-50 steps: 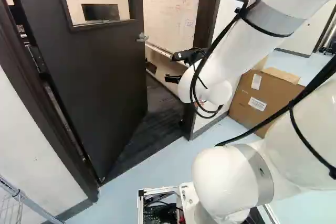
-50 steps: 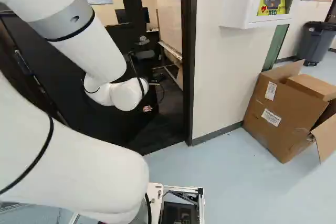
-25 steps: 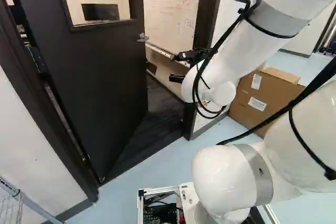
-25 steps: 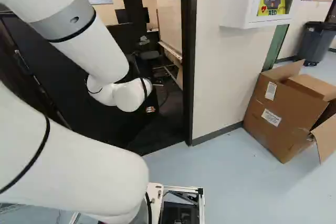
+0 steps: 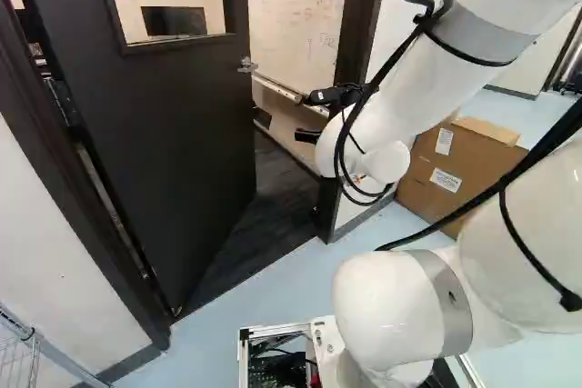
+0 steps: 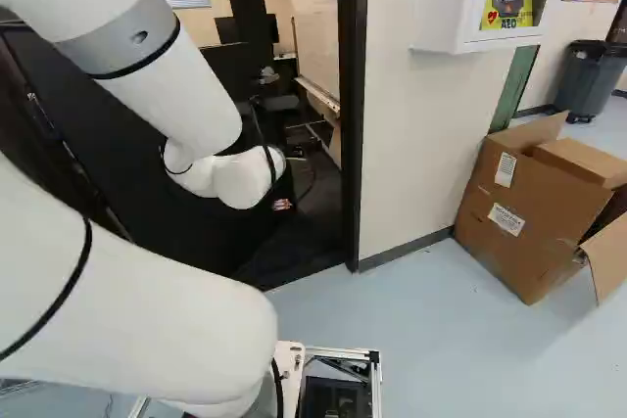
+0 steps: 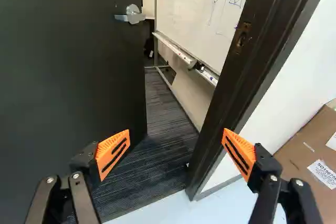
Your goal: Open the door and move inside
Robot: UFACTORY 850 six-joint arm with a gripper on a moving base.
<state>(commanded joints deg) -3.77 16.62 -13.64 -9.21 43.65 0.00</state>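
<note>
- Pale blue floor (image 6: 421, 340) runs up to the doorway, where dark, striped carpet (image 7: 157, 163) begins.
- The dark door (image 5: 182, 134) stands partly open, hinged at the left of the left base view, its free edge apart from the dark door frame (image 7: 223, 87). Its silver lever handle (image 7: 131, 15) is near that edge.
- Beyond the opening, a whiteboard (image 7: 202, 14) with faint drawing stands above a marker ledge; a black monitor (image 5: 173, 21) shows through the door's window.
- At the right of the right base view, an open cardboard box (image 6: 519, 212) sits on the floor near the white wall (image 6: 402, 144), which bears a white cabinet (image 6: 446, 7).
- The fingers (image 5: 321, 96) are spread wide with nothing gripped; their orange pads (image 7: 112, 153) face each other before the doorway. Whether one brushes the frame cannot be told.
</note>
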